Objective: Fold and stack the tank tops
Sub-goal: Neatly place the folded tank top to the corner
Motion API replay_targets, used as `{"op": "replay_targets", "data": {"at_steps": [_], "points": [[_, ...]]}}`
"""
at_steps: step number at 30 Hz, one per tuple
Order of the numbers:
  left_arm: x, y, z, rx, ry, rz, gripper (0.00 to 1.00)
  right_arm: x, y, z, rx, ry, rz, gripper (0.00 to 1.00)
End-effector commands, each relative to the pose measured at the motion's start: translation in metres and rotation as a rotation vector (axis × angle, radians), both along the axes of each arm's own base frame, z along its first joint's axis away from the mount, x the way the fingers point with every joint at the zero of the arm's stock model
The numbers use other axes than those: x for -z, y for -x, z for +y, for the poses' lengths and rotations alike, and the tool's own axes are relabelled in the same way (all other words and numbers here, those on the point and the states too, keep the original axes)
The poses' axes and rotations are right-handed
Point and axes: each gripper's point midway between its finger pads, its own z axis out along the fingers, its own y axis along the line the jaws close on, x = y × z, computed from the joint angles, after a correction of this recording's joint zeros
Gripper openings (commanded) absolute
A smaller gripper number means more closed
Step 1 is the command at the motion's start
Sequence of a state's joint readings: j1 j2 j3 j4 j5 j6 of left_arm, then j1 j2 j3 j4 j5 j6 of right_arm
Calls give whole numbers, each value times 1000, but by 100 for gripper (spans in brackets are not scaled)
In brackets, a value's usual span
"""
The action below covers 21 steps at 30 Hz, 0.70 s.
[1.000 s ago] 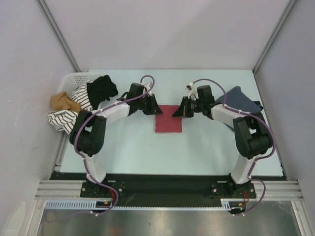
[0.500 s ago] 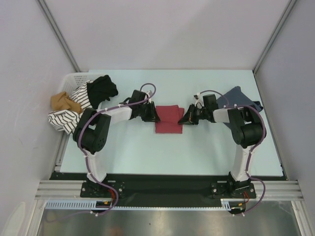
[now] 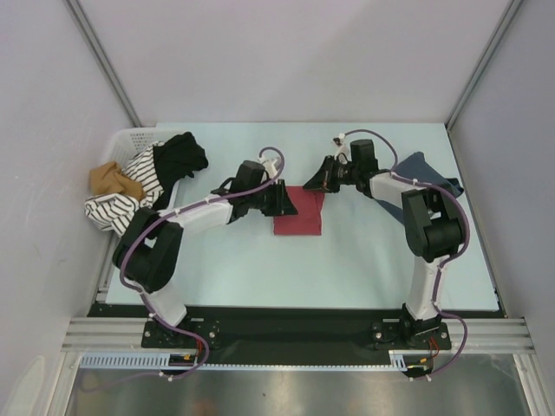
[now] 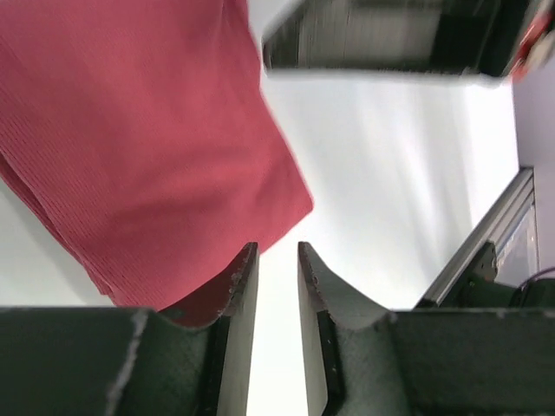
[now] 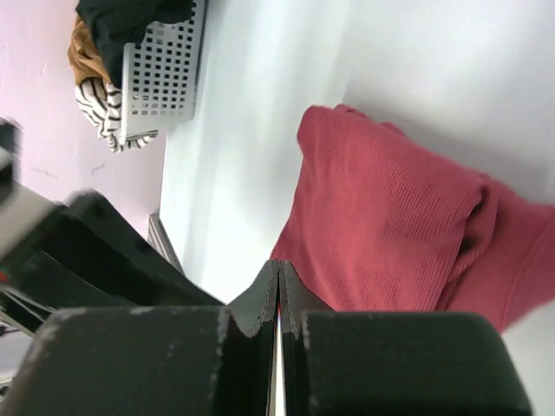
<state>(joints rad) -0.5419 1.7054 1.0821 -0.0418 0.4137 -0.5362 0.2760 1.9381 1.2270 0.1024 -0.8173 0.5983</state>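
The main risk is undoing the fold: the red tank top lies as an uneven, rumpled folded rectangle on the table, and both arms sit right at its edges, so a finger that drags sideways as it leaves could catch a layer and peel it open. The left gripper has its jaws a narrow gap apart with only bare table between them, nothing grasped; the cloth's edge runs just beside and partly beneath one finger, and contact there cannot be told. The right gripper is clenched on nothing, its tips hanging over the top's far edge. A second hazard is the blue-grey tank top, loose and unfolded close behind the right arm, where a swing of that arm could sweep it
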Motion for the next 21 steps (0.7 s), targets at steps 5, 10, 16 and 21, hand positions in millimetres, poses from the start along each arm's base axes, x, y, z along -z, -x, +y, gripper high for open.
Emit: {"op": "replay_targets", "data": {"at_steps": [5,10,16,21], "points": [[64,16,2,0,-12,115,26,39,-34,16,15,-20,71,1],[87,25,17,-35,-81,113,25,72,-42,9,43,-12,139,1],[68,29,29,-45,-123,65,39,39,-40,-4,65,22,67,27],[34,25,38,-78,-137,1,69,20,-22,-24,108,136,26,63]]}}
